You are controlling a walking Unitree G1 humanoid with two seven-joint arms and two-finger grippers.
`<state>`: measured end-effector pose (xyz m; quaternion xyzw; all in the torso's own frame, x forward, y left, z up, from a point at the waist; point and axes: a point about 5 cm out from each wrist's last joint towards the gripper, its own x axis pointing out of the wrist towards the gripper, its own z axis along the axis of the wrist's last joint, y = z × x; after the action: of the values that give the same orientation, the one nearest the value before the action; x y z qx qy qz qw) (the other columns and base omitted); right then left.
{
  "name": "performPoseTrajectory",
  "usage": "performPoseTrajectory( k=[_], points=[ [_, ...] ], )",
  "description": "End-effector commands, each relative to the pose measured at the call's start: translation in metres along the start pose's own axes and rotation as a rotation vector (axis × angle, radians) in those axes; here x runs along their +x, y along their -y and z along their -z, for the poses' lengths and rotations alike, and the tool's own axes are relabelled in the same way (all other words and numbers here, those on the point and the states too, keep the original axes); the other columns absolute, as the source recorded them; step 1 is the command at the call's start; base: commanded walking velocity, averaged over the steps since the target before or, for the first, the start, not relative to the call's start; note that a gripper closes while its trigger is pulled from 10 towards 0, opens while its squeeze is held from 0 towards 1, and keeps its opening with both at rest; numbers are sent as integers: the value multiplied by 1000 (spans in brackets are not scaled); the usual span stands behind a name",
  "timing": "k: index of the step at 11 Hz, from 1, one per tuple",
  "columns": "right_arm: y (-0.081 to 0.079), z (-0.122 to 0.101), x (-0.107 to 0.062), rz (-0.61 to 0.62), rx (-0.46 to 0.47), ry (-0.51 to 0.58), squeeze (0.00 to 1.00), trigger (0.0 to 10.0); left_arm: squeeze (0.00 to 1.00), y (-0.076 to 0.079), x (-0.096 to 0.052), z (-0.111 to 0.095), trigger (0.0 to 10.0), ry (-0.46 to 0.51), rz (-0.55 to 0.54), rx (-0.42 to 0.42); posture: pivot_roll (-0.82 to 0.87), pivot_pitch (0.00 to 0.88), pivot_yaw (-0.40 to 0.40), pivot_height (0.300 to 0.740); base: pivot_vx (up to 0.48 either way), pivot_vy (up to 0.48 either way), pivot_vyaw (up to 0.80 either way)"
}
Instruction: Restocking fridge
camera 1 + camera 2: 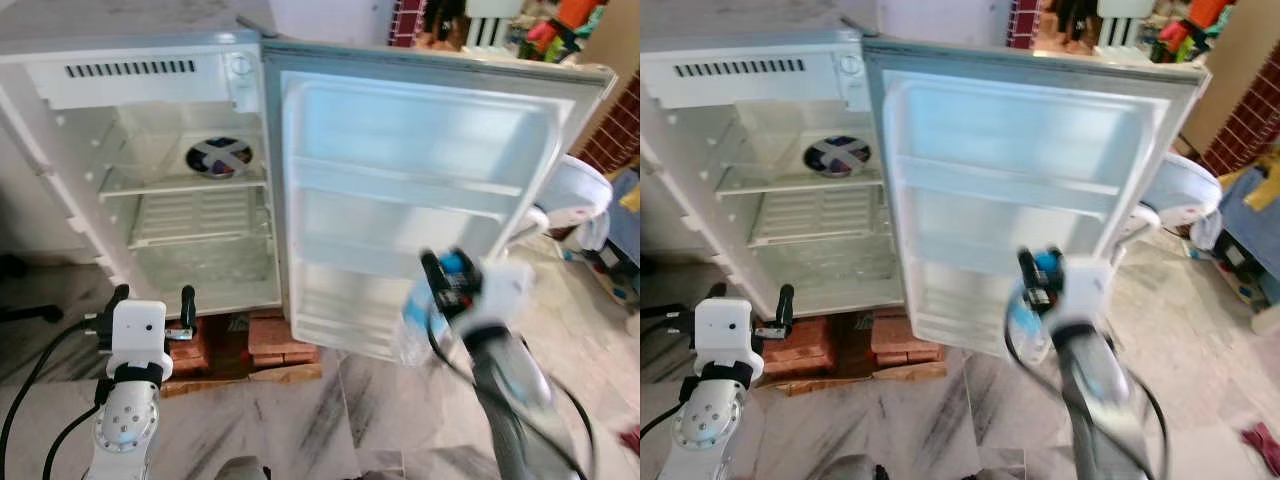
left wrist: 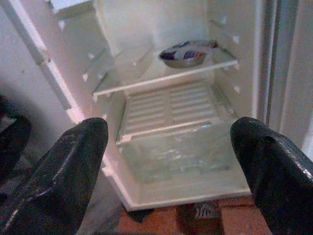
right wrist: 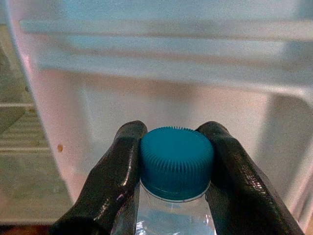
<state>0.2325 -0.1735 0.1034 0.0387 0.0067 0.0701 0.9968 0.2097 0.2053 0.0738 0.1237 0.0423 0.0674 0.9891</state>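
Observation:
A small white fridge (image 1: 40,130) stands open on bricks, its door (image 1: 420,190) swung wide to the right with bare door shelves. My right gripper (image 3: 175,161) is shut on the blue cap of a clear water bottle (image 3: 177,164), held just in front of the door's lower shelves (image 1: 340,320); the bottle (image 1: 418,320) hangs below the gripper (image 1: 447,280). My left gripper (image 1: 152,308) is open and holds nothing, low before the fridge's bottom compartment. A bowl (image 2: 185,53) with a dark patterned cover sits on the upper glass shelf.
Red bricks (image 1: 250,345) prop the fridge over a marble floor (image 1: 380,420). A clear crisper drawer (image 2: 176,149) sits under a slatted shelf. A white fan (image 1: 580,195) and cluttered items stand right of the door. Black cables trail from both arms.

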Motion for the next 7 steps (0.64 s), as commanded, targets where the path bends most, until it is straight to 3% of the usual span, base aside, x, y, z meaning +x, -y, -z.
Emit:
performPoseTrajectory(
  k=[1, 2, 4, 6, 7],
  points=[
    [1, -7, -3, 0, -1, 20, 0, 10000, 0, 0, 1, -3, 10000, 5, 6, -4, 67, 0, -8, 740, 0, 0, 0],
    [0, -6, -7, -15, -11, 12, 0, 10000, 0, 2, 2, -4, 10000, 3, 33, -14, 62, 0, -6, 740, 0, 0, 0],
    [3, -13, 1, -4, -12, 30, 0, 10000, 0, 3, 2, -6, 10000, 7, 60, -34, 60, 0, -5, 740, 0, 0, 0],
    [-6, -14, 3, -53, -10, 31, 0, 10000, 0, 4, -2, -5, 10000, 0, 72, -45, 69, 0, -15, 740, 302, 0, 0],
    [-11, -13, 2, -80, -23, 27, 0, 10000, 0, 4, -3, -4, 10000, -2, 74, -44, 70, 0, -17, 740, 345, 0, 781]
  ],
)
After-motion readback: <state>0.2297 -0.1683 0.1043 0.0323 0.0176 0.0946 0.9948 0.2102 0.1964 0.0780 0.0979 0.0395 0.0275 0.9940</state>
